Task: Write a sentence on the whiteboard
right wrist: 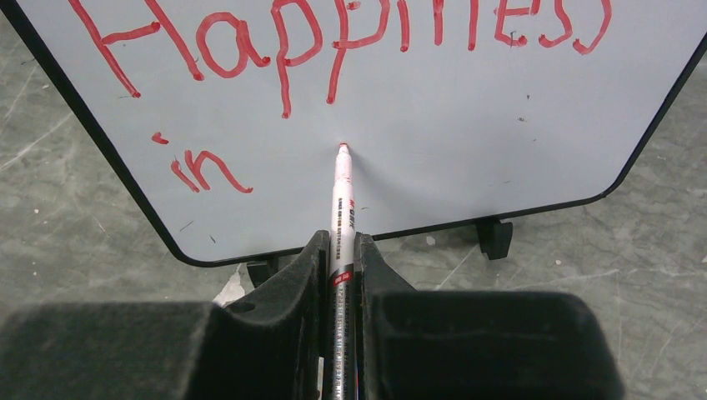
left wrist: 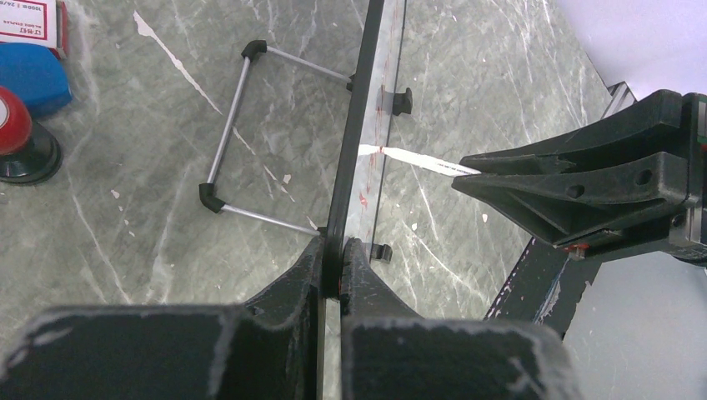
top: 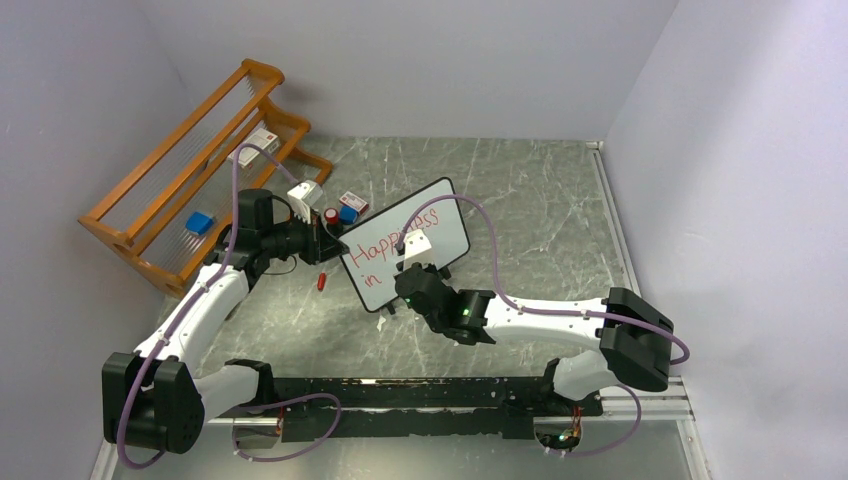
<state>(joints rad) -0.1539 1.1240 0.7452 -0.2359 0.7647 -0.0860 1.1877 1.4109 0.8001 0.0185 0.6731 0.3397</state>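
Note:
The whiteboard [top: 442,222] stands slanted on the marble table, and my left gripper [top: 333,243] is shut on its left edge. The left wrist view shows the black frame [left wrist: 360,125] pinched between that gripper's jaws [left wrist: 340,250]. The sentence [right wrist: 333,33] reads "Happiness" in red, with "in" on the line under it. My right gripper [right wrist: 340,250] is shut on a white marker [right wrist: 342,208]. The marker's red tip touches the board to the right of "in". The right gripper [top: 412,275] sits in front of the board's lower half.
An orange wooden rack [top: 195,170] stands at the back left and holds small boxes. A red-topped item [left wrist: 12,125], a blue block [left wrist: 33,71] and a box [left wrist: 29,21] lie behind the board. A small red cap [top: 321,281] lies near the board's left foot. Walls close both sides.

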